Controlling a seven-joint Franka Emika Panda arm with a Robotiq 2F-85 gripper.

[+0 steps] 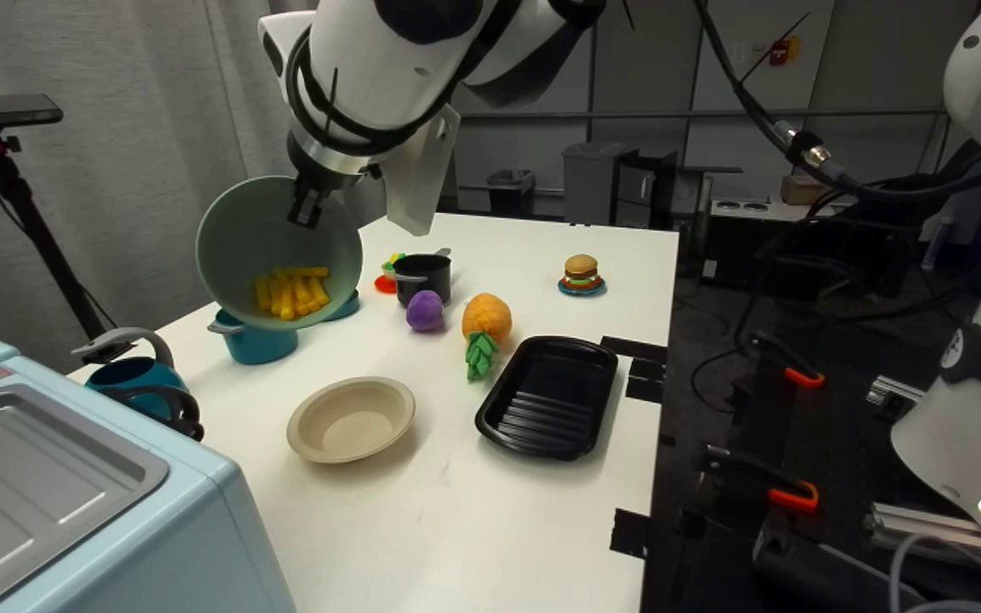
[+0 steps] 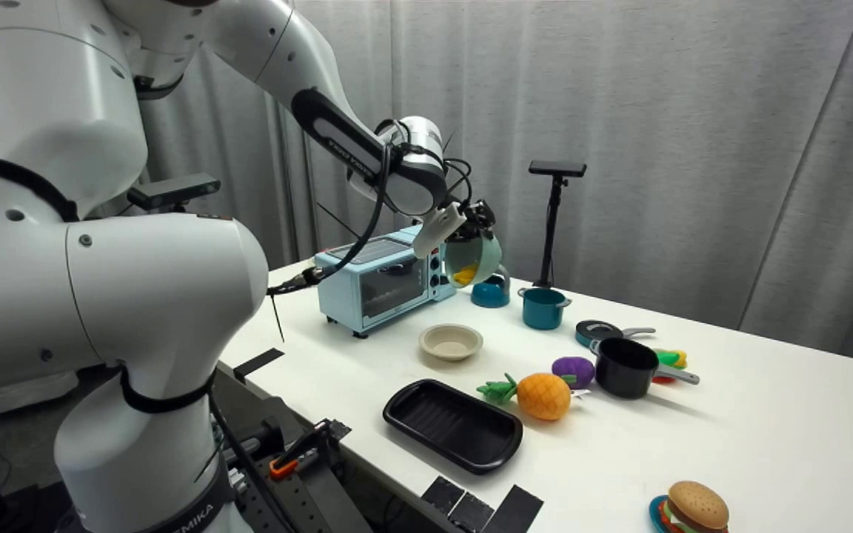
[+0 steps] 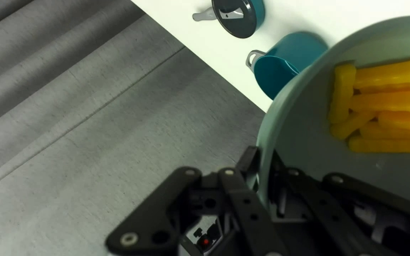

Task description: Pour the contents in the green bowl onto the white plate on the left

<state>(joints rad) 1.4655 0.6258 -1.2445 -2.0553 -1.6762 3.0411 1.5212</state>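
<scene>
jaws nearly together, the gripper clamps the rim of the tilted green bowl, yellow pieces inside. in an exterior view, the bowl hangs toward eleven o'clock from the white plate.

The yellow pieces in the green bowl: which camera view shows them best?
The wrist view: the yellow pieces look largest, separate shapes clear, though the edge crops some. Both exterior views show them smaller, heaped inside the green bowl.
</scene>
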